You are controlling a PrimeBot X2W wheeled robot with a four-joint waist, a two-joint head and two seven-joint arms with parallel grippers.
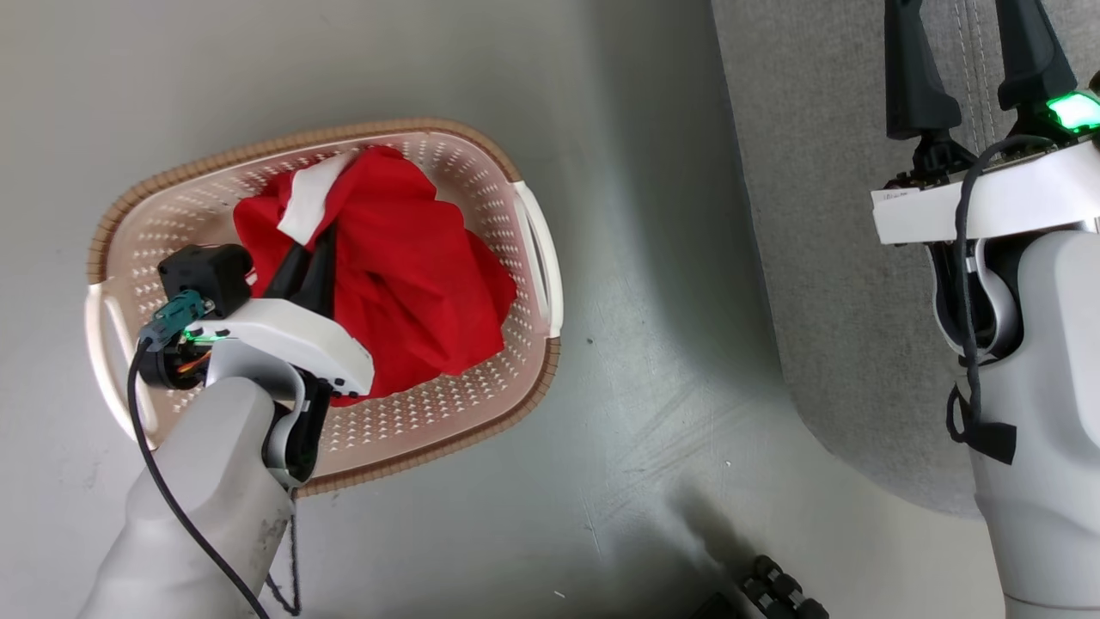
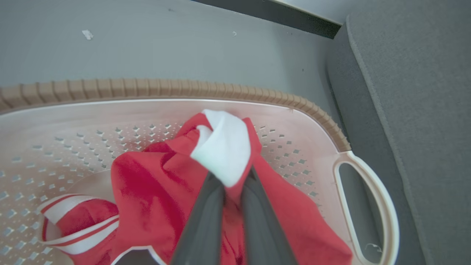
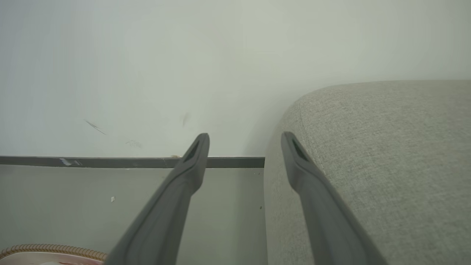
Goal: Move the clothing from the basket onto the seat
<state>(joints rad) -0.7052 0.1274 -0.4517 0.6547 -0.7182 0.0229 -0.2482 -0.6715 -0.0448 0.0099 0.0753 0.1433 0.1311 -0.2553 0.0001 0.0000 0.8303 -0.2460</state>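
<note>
At the far left the basket sits on a smooth grey floor, its brown woven-look rim and white side handle turned toward the sofa; the red clothing lies heaped inside it, a white panel showing at the top of the heap and a striped band low in the left wrist view; the left gripper reaches down into the heap, its jaws pressed together and pinching a fold of red and white cloth; the floor to the right of the basket is bare, faintly scuffed and glossy; further right the grey fabric sofa begins, its rounded corner and stitched seams showing, well apart from the basket; the right gripper hangs over the sofa with its jaws spread wide and nothing between them; past them in the right wrist view stand a pale wall, a dark skirting strip and the sofa's curved edge.
</note>
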